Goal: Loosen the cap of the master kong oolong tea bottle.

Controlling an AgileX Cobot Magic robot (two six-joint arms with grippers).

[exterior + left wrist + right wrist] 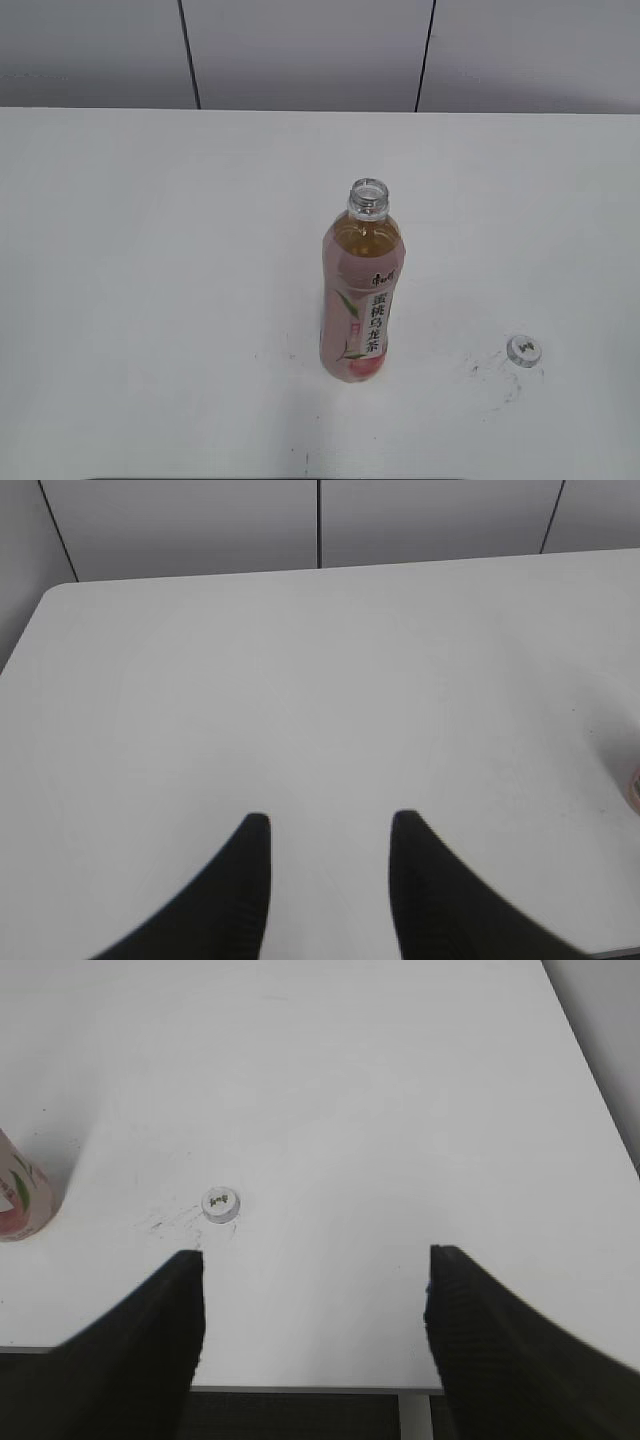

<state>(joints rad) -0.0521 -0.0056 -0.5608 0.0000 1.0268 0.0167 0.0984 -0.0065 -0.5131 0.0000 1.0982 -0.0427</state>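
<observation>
- Tea bottle first: we see the master kong oolong tea bottle [362,300] standing straight up on the white tabletop [150,300], and its mouth is open with nothing on top.
- We see the cap [524,350] lying flat on the tabletop, well apart from the bottle, off to the bottle's right in the exterior view.
- Our left hand [325,825] is partly open and holds nothing; the bottle only peeks in at the far right edge of its view.
- Our right hand [315,1260] is wide open and holds nothing; the cap lies just past it, to the right of the bottle.
- We think the job is done, because the cap is all the way off.
- We see nothing left to do.
</observation>
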